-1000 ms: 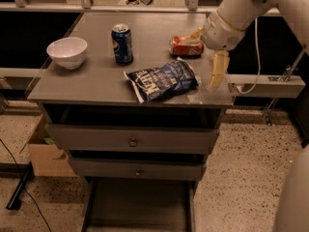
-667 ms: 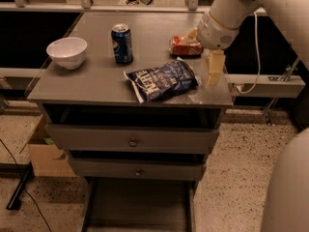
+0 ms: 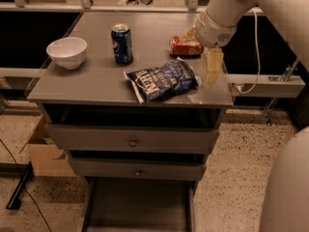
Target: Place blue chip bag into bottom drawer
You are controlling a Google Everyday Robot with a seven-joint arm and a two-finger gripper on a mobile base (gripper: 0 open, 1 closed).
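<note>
Since a second ago only the arm (image 3: 231,8) has shifted, its wrist edging slightly left, while everything on the grey cabinet top (image 3: 96,83) lies as it did. Below the two knobbed fronts, the bottom drawer (image 3: 140,207) stands pulled out toward the near side, floor showing. The blue chip bag (image 3: 161,80) lies flat by the top's near-right edge. The gripper (image 3: 212,76) hangs just beside the bag's right end, pointing down; whether it is open or closed I cannot tell. A good grasp probably means pinching the bag's crinkled right edge. The white bowl (image 3: 67,52) and blue soda can (image 3: 122,43) sit well apart leftward, but the red can (image 3: 186,46) lies just beyond.
</note>
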